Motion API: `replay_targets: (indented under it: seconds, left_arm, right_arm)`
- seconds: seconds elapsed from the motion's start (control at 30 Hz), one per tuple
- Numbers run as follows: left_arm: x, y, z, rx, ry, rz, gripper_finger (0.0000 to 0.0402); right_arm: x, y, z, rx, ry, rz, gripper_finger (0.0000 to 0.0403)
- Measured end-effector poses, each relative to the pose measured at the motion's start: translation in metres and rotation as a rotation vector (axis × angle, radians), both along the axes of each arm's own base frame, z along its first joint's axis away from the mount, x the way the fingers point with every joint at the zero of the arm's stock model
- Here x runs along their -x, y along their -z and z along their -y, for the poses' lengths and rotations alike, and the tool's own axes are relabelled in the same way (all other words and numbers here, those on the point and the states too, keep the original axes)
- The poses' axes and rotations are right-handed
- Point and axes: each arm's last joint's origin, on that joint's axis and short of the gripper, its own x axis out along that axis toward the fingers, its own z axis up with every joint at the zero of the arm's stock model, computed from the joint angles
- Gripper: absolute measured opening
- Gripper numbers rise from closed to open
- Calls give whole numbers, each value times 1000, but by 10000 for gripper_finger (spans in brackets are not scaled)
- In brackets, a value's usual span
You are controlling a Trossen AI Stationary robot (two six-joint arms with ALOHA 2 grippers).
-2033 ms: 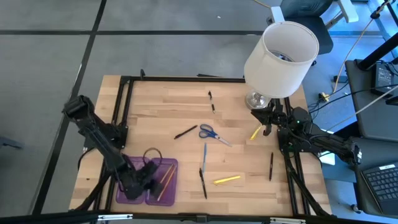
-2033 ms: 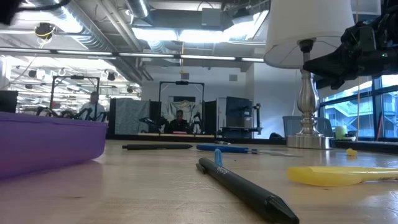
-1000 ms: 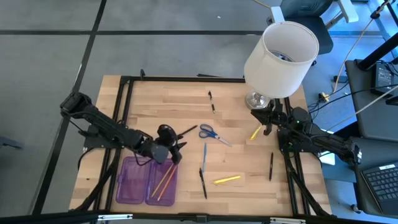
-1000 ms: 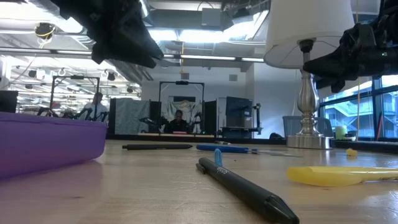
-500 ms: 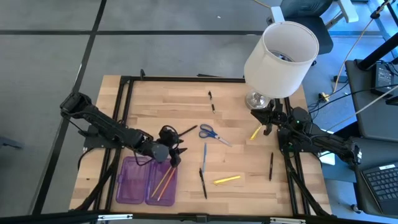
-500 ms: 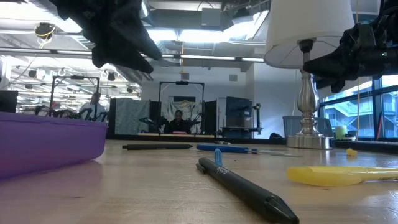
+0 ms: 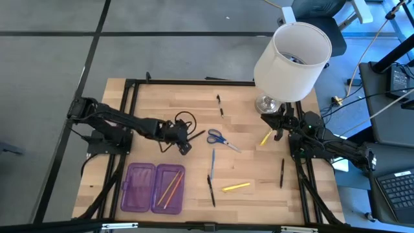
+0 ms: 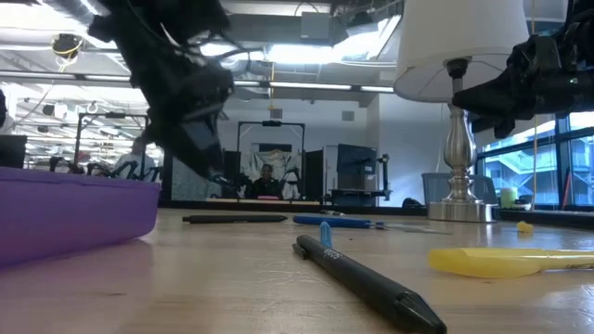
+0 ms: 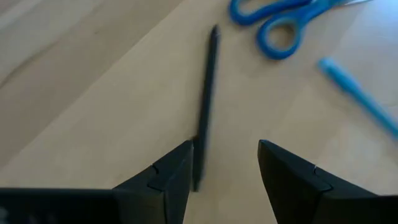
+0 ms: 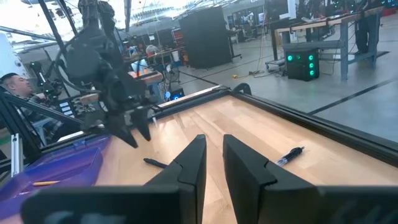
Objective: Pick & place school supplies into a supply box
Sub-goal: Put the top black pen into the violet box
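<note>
**A:** Beside the blue-handled scissors [image 7: 218,138], on their supply-box side — is that where you are hanging?

**B:** Yes. My left gripper [image 7: 184,144] is hovering just above the black pen [image 9: 206,102], fingers spread and holding nothing. The pen is lying just beside the scissors, between them and me, and its near end is sitting almost between my fingertips [image 9: 179,163].

**A:** Which way is it running?

**B:** Its long axis is pointing away from my wrist toward the scissors' loops, so my jaws are standing to either side of the shaft, not along it. I judge that a straight drop would straddle it.

**A:** And the other arm?

**B:** My right gripper [image 7: 278,133] is waiting well apart from the scissors, by the lamp [image 7: 291,61], fingers close together with nothing seen between them. I am clearly the nearer one.

**A:** Anything crowding you?

**B:** The scissors and the blue pen [image 9: 360,102] are lying just past the pen's far end; I reckon neither is blocking the grasp. The supply box [image 7: 152,188] is lying open, well clear of the scissors toward the table's [image 7: 162,107] near edge, with pencils [image 7: 171,186] already inside.
</note>
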Motion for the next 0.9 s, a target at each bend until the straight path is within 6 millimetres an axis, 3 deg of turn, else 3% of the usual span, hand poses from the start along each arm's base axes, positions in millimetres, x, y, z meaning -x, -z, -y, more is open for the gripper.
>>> replay_targets:
  seconds: [0.33,0.9]
  left_arm:
    - [-3,23,-11,58,61,-132,156]
    - [-11,54,-13,2,158,-273,140]
  right_arm:
    - [0,0,0,1,1,-1,60]
    - [0,0,0,8,3,-4,60]
